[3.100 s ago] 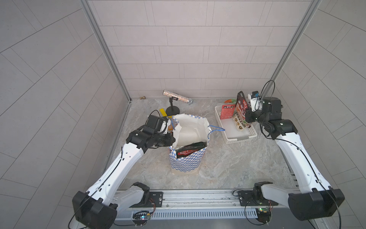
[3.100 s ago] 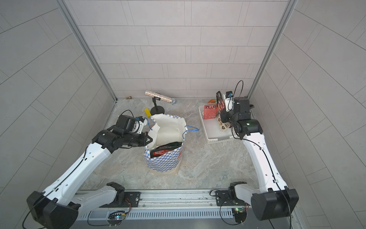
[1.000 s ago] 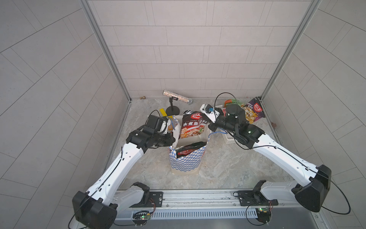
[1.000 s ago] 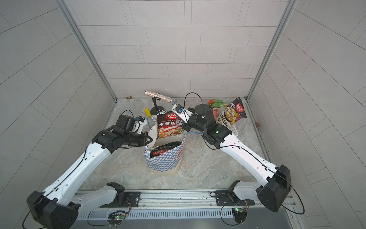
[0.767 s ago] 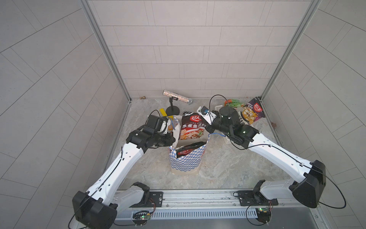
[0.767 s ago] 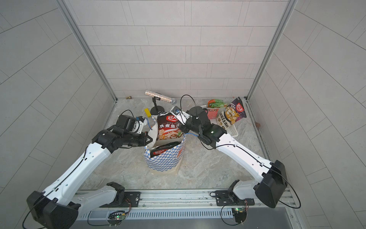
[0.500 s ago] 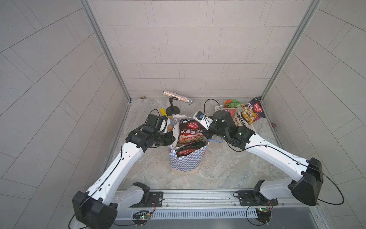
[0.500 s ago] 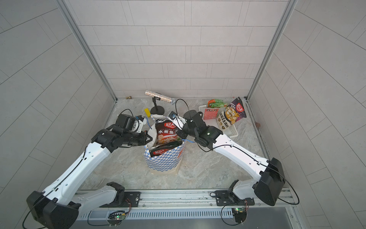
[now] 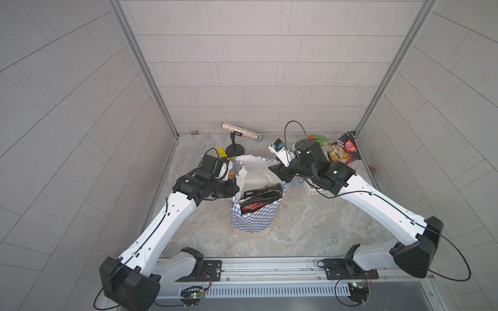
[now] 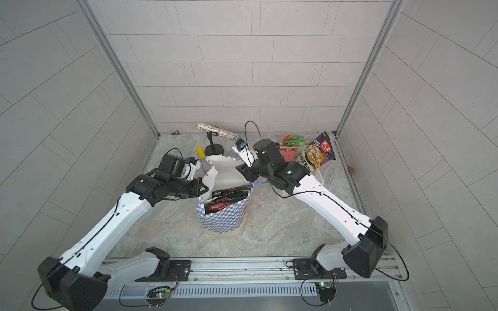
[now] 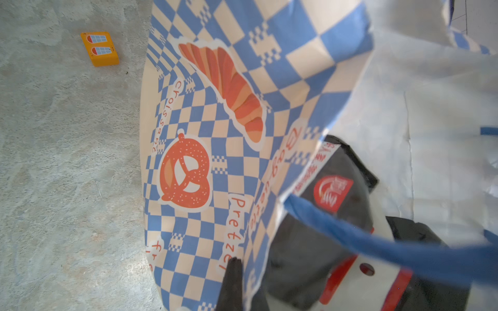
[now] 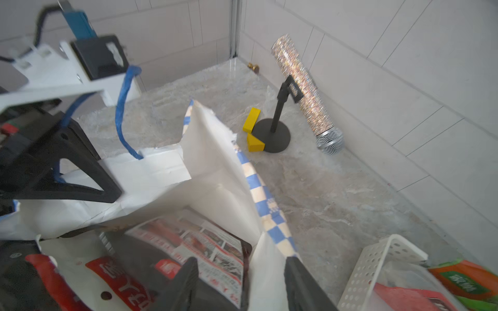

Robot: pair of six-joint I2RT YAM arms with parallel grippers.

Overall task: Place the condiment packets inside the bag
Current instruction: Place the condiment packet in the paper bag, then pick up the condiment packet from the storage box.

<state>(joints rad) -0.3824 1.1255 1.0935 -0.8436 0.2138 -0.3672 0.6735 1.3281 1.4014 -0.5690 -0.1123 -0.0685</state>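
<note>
Paper bag (image 9: pixel 253 220), pinched by left pincer (image 9: pixel 236 186), holds packets (image 9: pixel 258 207) beneath empty, parted right pincer (image 12: pixel 241 261).

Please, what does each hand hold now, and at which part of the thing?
The left hand is shut on the bag, at the upper edge of its side wall. The right hand is open and holds nothing.

Checkered bag (image 9: pixel 253 223) standing open, some packets inside it and others apart.
The blue-and-white paper bag stands upright, its mouth gaping and its white lining showing; croissant and pretzel prints mark its side. Dark packets (image 9: pixel 260 199) with red logos lean tilted inside, their tops near the rim. Well apart, by the far right corner, a maroon packet (image 9: pixel 343 150) stands propped up, with a green packet (image 9: pixel 319 139) and a red packet (image 10: pixel 289 154) beside it.
</note>
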